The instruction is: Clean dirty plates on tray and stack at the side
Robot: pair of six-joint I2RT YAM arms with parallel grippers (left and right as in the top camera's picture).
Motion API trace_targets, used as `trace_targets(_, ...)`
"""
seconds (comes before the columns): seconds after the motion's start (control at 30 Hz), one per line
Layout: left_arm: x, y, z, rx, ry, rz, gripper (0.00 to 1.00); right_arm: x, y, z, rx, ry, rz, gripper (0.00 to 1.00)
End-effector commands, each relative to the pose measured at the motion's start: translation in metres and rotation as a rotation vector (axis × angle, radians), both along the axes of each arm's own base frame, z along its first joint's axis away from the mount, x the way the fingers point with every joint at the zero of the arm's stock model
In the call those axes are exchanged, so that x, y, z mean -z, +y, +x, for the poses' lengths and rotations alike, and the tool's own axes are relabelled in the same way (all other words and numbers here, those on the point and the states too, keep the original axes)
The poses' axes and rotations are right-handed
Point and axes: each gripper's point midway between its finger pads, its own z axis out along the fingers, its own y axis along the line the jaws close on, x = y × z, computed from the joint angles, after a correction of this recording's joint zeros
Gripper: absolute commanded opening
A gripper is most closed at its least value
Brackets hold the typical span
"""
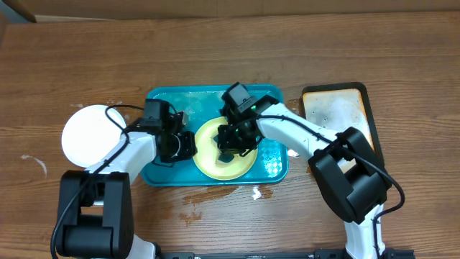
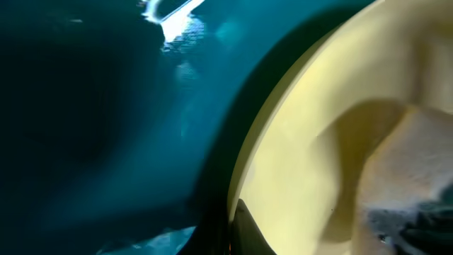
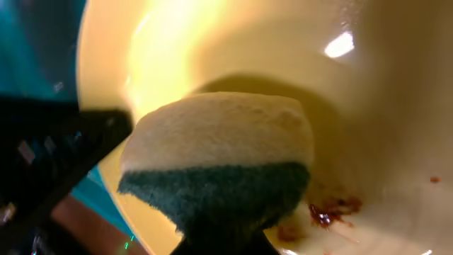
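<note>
The scrubbing step is in hand, on what looks like the last plate left in the tray (image 1: 194,101), the teal one in the middle of the counter (image 1: 72,57). The yellow-green plate (image 1: 208,165) lies flat in the tray's near half. The right gripper (image 1: 228,147) hangs over the plate's middle with its jaws closed on a sponge (image 3: 219,163), beige above and dark green along its lower edge, held just over the plate's inner slope. The left gripper (image 1: 183,144) is at the plate's left rim with its jaws closed, apparently pinching that rim to steady it, and the wrist view shows one dark fingertip on each side of the edge. A reddish-brown smear (image 3: 333,211) sits on the plate just beside the sponge's lower right corner, with a fleck further right, so the plate is not yet clean. The next move probably calls for pressing the green face down and dragging it across that smear while the left jaws keep the rim from sliding. Once it is clean, the plate should go to the white plate (image 1: 86,133) on the counter off the tray's left edge, though I cannot tell whether that is one plate or a stack. The plate is glossy, shallow and wet-looking.
</note>
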Motion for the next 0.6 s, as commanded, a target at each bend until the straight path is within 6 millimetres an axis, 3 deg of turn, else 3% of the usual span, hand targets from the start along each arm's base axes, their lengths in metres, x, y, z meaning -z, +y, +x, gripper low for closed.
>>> trace_targets(0.0,-0.002,-0.003,0.007,-0.024,0.005,0.012,0.04,0.013,-0.026,0.017,0.204,-0.038,-0.17,0.04)
trace_targets(0.23,-0.003,-0.003,0.005,-0.027,0.019,0.01,0.04,0.021,-0.091,0.03,0.417,-0.139,-0.492,0.04)
trace_targets(0.33,-0.003,-0.003,0.005,-0.027,0.02,0.011,0.04,0.02,-0.102,0.03,0.418,-0.161,-0.546,0.04)
trace_targets(0.43,-0.003,-0.003,0.005,-0.028,0.019,0.015,0.04,0.021,-0.087,0.029,0.342,-0.145,-0.478,0.04)
trace_targets(0.57,-0.003,-0.003,0.005,-0.027,0.018,0.014,0.04,0.012,-0.023,0.022,0.154,-0.084,-0.16,0.04)
